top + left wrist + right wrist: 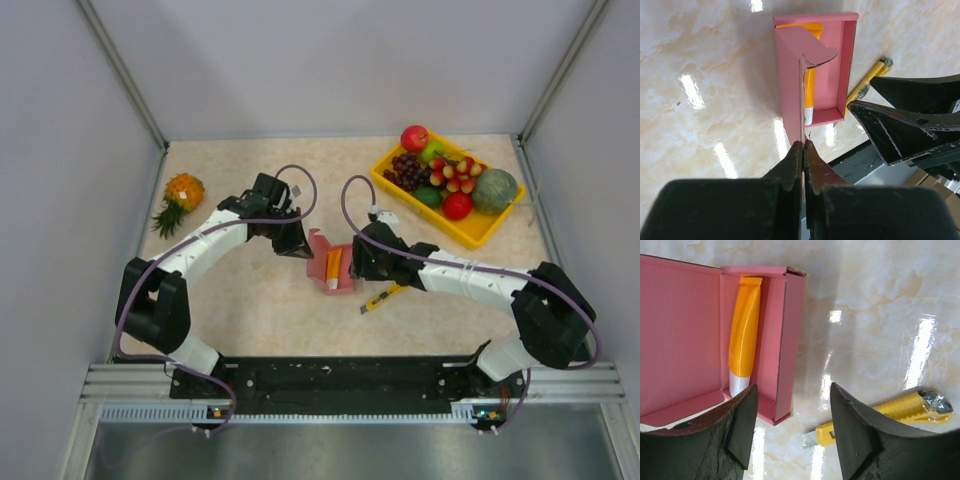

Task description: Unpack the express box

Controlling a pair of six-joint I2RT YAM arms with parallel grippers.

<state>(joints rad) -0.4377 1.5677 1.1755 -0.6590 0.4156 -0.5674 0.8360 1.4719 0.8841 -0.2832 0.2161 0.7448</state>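
The open box holds an orange-and-white tube. The left gripper pinches its lid; the right gripper hangs spread beside the box.

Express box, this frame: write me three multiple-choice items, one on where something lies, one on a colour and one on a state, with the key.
1. Relative to the express box, where is the yellow utility knife?
A. inside it
B. outside it, lying beside it
C. on top of its lid

2. What colour is the tube in the box?
A. green
B. blue and white
C. orange with a white end

3. What state is the left tool in?
A. shut on the box's raised lid flap
B. open, holding nothing
C. shut on the knife

Key:
1. B, since the right wrist view shows the knife beyond the box's side wall.
2. C, since the tube's body is orange and its end white.
3. A, since the left wrist view shows the fingers pinched together on the flap's edge.
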